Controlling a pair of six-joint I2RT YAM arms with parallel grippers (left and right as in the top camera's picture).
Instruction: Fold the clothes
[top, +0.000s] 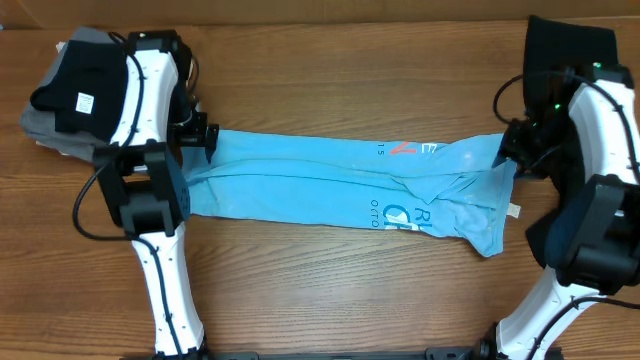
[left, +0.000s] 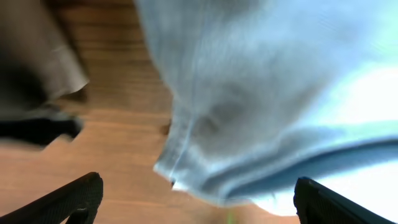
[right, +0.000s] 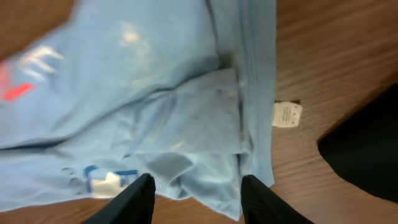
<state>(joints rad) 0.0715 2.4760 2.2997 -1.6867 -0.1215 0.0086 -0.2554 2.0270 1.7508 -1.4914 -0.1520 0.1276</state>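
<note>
The light blue T-shirt lies folded into a long strip across the wooden table, with its white and red lettering toward the right end. My left gripper is at the shirt's left end. In the left wrist view it is wide open and empty, with the shirt's blurred edge just beyond the fingers. My right gripper is at the shirt's right end. In the right wrist view it is open over the shirt's crumpled hem. A black garment lies at the back right.
A pile of black and grey garments sits at the back left, also seen in the left wrist view. A white label sticks out of the shirt's edge. The black garment lies just right of my right gripper.
</note>
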